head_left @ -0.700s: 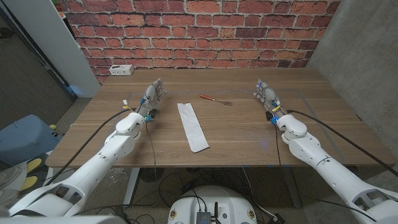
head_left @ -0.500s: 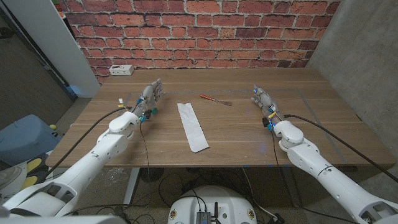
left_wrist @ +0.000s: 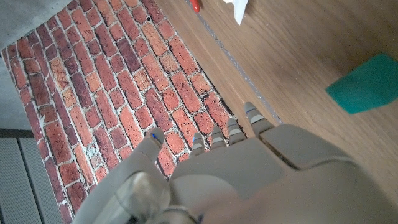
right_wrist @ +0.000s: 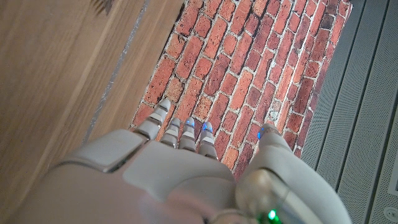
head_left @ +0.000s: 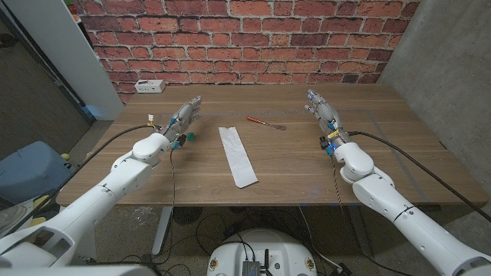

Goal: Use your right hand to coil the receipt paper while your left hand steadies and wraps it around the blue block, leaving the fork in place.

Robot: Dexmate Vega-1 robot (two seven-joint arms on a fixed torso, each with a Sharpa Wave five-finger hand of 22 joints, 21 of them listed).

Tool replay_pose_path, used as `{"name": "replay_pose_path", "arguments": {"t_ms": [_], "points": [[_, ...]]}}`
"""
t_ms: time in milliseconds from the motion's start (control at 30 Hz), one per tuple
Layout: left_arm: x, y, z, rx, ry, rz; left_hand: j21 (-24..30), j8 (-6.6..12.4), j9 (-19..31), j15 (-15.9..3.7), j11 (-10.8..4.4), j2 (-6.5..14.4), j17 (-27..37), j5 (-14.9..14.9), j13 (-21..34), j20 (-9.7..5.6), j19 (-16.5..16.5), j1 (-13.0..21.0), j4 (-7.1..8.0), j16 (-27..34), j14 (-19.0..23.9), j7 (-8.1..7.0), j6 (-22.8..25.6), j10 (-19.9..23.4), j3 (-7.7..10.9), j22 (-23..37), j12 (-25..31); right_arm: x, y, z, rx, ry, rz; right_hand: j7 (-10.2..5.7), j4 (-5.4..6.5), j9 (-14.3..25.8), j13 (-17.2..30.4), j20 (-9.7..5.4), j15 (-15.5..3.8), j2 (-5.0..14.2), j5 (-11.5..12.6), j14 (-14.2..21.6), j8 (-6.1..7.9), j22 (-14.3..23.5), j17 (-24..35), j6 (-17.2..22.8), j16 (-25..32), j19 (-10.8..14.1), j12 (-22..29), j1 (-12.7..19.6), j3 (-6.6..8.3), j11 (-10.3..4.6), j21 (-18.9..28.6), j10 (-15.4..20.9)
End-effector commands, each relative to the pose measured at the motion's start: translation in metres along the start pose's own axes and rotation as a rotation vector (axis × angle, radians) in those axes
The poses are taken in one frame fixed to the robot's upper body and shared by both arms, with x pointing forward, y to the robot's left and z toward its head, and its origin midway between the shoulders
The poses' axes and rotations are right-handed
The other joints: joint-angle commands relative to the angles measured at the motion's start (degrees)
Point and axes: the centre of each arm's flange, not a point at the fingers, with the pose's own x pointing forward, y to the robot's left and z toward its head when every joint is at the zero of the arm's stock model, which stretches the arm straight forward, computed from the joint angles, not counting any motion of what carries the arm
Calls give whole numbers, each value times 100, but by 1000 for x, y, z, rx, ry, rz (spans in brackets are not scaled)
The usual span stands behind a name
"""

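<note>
Receipt paper (head_left: 237, 155) flat mid-table, long axis far edge to near edge. Your left hand (head_left: 182, 119) nearer, fingers apart, empty; blue block (head_left: 187, 138) just beside it. Right hand (head_left: 324, 113) open, empty, further off. Fork (head_left: 265, 122) toward far edge.

- A red brick wall (head_left: 253, 38) with pale mortar runs behind the wooden desk (head_left: 291, 165).
- A grey concrete wall (head_left: 449, 69) stands to the right of the desk.
- A white panel (head_left: 65, 46) leans at the desk's left, with dark grey floor (head_left: 34, 115) beside it.
- A white power strip (head_left: 149, 86) lies on the desk's far left corner, near the brick wall.
- Cables (head_left: 222, 226) hang under the desk's near edge.
</note>
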Motion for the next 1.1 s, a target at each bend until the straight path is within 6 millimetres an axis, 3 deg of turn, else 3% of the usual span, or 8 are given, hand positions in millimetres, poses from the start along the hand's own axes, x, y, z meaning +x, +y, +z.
{"name": "replay_pose_path", "arguments": {"t_ms": [33,267,467,667,767,1100], "points": [[-14,-10,28,248,42,91,21,39,5,8,8,-61,8,-21,14,19,67,35,-47,43,53,-21,47,44,11,20,57,-16,-9,4,-7,0,-13,-9,-32,9,28,38,57,37,1,39,46,17,13,86,32,16,37,71,47,11,32,98],[-22,-11,43,391,65,138,21,35,6,12,-5,-76,7,-29,15,23,103,64,-92,46,109,-55,90,80,12,19,59,-28,-8,0,-2,5,-31,-6,-66,9,28,54,64,61,-3,91,50,18,10,137,41,31,44,115,74,21,34,146],[-27,-10,50,469,95,164,48,27,9,-37,-80,-141,7,-50,16,151,267,151,-229,63,283,-137,192,197,10,14,73,-33,-5,-2,3,7,-38,9,-91,9,28,54,63,67,-10,107,48,18,8,161,37,34,42,142,87,22,33,163],[-29,-10,56,558,153,173,91,27,13,-135,-116,-237,9,-74,21,265,513,296,-439,77,493,-200,330,339,15,10,85,-34,-4,-2,-2,5,-44,15,-114,10,28,49,53,67,-18,123,43,19,7,182,34,36,41,162,96,33,31,185],[-28,-10,59,599,190,166,96,4,17,-191,-152,-291,14,-82,25,455,614,407,-581,67,569,-243,338,351,28,9,65,-32,-4,-2,-2,5,-44,15,-122,10,28,43,54,67,-22,131,43,19,7,194,33,42,37,168,99,32,33,187],[-23,-11,66,740,311,143,80,-29,23,-310,-238,-434,29,-85,35,514,739,621,-849,69,734,-469,311,343,30,12,25,-28,-3,-2,-2,10,-45,25,-137,11,29,37,52,70,-34,136,37,20,11,221,25,48,29,175,107,29,32,196]]}}
